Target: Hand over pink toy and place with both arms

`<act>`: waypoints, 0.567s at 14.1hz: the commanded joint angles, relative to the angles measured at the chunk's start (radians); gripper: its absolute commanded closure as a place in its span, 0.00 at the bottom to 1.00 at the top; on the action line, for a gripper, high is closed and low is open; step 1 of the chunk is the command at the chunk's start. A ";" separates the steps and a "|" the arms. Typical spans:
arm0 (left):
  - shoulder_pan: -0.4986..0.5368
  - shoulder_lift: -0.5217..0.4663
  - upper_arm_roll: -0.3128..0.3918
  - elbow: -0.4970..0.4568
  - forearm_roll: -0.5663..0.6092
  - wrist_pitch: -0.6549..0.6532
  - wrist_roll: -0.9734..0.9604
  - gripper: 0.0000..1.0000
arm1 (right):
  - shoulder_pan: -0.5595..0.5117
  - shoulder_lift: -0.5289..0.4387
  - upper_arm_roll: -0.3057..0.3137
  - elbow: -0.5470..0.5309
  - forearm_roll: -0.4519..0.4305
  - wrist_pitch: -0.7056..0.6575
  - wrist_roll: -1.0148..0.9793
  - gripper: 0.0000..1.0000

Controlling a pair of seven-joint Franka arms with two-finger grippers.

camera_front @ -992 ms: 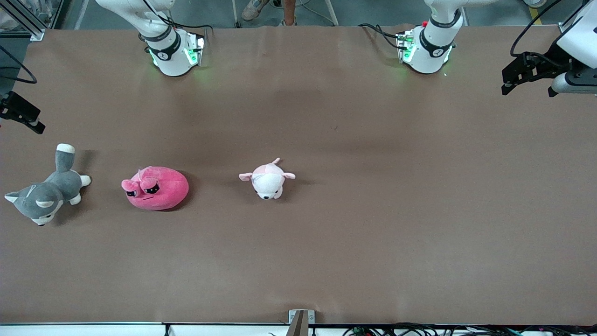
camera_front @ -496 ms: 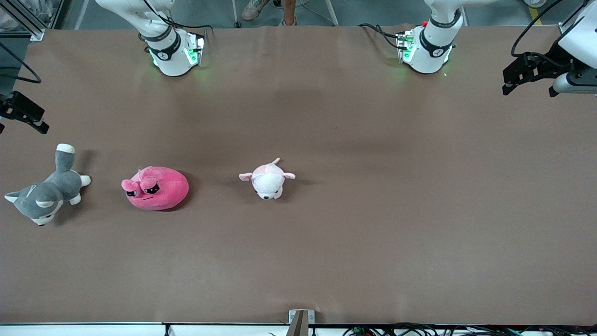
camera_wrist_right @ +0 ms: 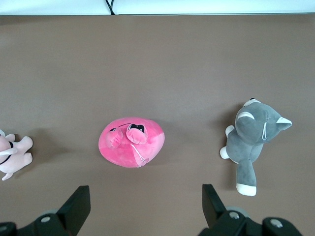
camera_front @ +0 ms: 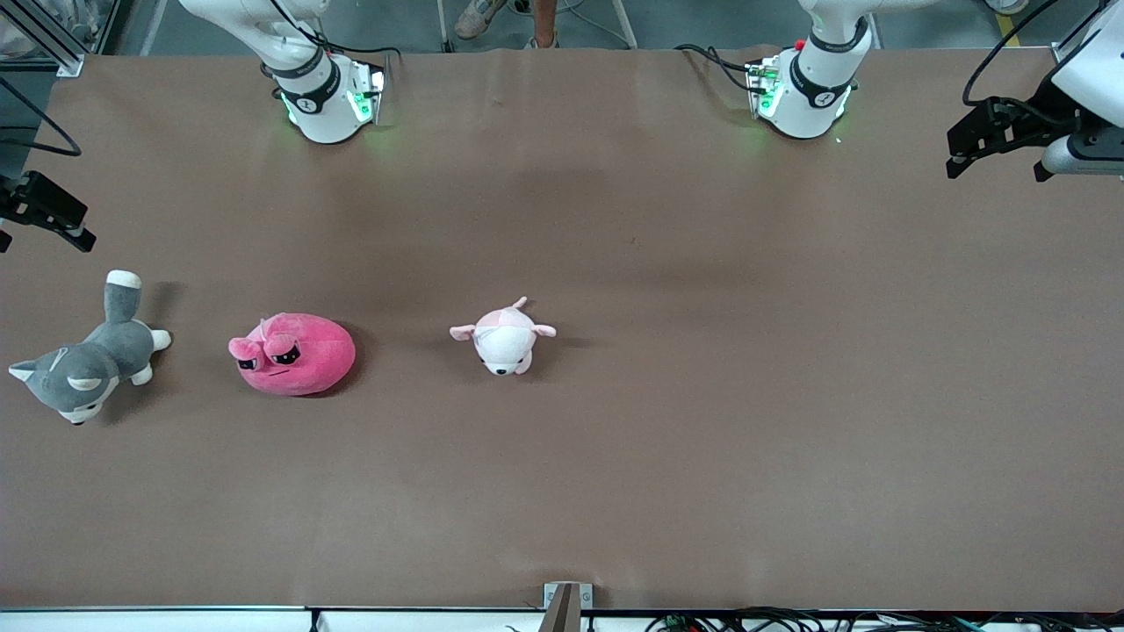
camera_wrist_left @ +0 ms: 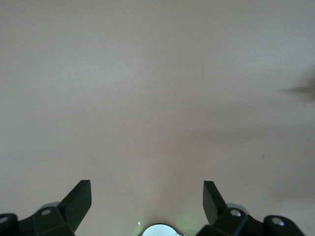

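The pink toy (camera_front: 292,354), a round hot-pink plush with angry black eyes, lies on the brown table (camera_front: 702,395) toward the right arm's end. It also shows in the right wrist view (camera_wrist_right: 132,141). My right gripper (camera_front: 61,219) hangs over the table edge at that end, open and empty (camera_wrist_right: 145,202), and apart from the toy. My left gripper (camera_front: 970,145) hangs over the left arm's end of the table, open and empty (camera_wrist_left: 146,196), with only bare table under it.
A grey-and-white plush animal (camera_front: 83,362) lies beside the pink toy toward the right arm's end, also in the right wrist view (camera_wrist_right: 253,140). A pale pink-and-white plush (camera_front: 502,337) lies beside the toy toward the table's middle (camera_wrist_right: 12,155).
My right gripper has shifted slightly inward over the table's end. My left gripper has barely moved. The toys lie as before.
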 commanded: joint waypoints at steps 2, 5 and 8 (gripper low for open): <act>0.007 -0.017 -0.007 -0.003 -0.019 -0.009 0.012 0.00 | -0.043 -0.021 0.038 -0.015 -0.013 0.002 0.017 0.00; 0.008 -0.012 -0.004 -0.003 -0.042 -0.009 0.014 0.00 | -0.053 -0.021 0.052 -0.015 -0.013 0.002 0.017 0.00; 0.011 -0.012 0.001 -0.003 -0.040 -0.009 0.017 0.00 | -0.050 -0.021 0.050 -0.015 -0.015 0.002 0.017 0.00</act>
